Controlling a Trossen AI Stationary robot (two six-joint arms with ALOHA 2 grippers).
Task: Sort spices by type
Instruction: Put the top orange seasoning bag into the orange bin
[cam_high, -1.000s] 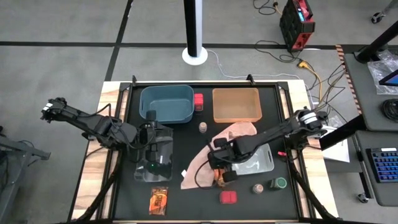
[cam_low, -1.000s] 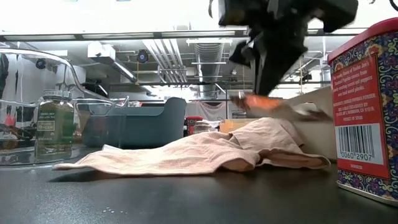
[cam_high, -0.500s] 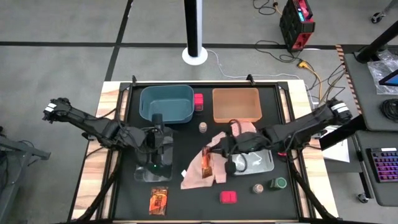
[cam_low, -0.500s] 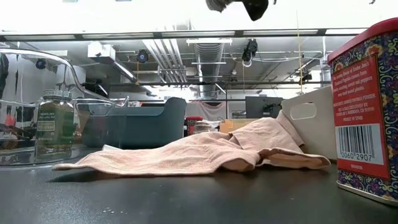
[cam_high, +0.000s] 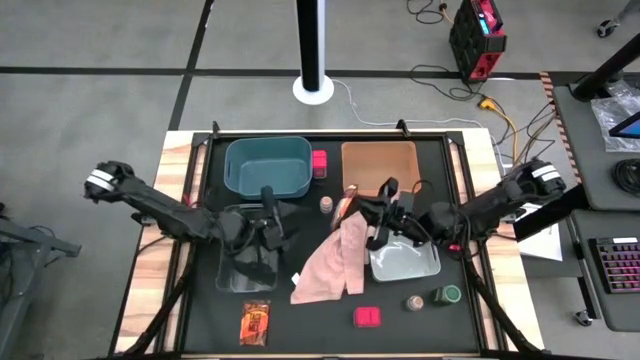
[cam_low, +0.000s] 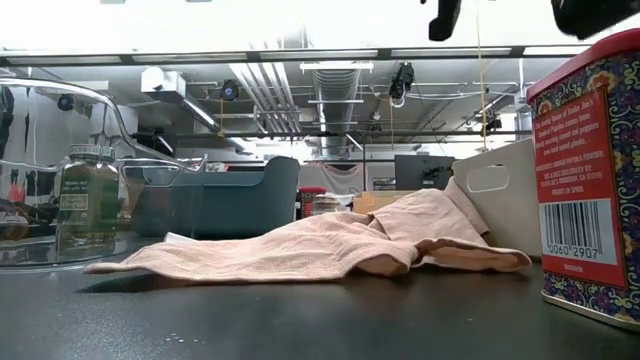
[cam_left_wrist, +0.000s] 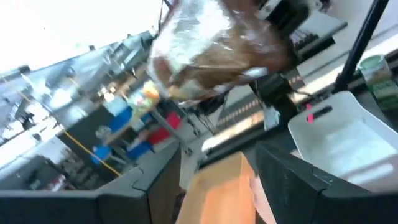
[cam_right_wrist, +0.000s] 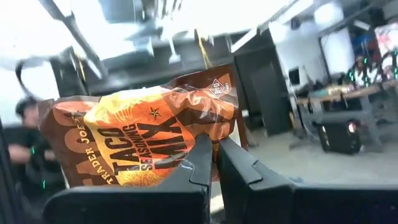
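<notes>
**One packet held aloft**

Right gripper (cam_high: 352, 203) clenched on an orange-brown taco seasoning packet (cam_right_wrist: 146, 140), raised above the pink cloth (cam_high: 335, 262), near the orange bin (cam_high: 379, 168). Left gripper (cam_high: 268, 205) hovers over the clear bin (cam_high: 228, 275), jaws parted, holding nothing.

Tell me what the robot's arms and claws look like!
Both arms are dark, almost black, thin and built of jointed pieces. The left arm and the right arm each have a pale grey ring around one joint near the table's side edge. Black cables run along them. The right claw has two flat, dark fingers.
</notes>
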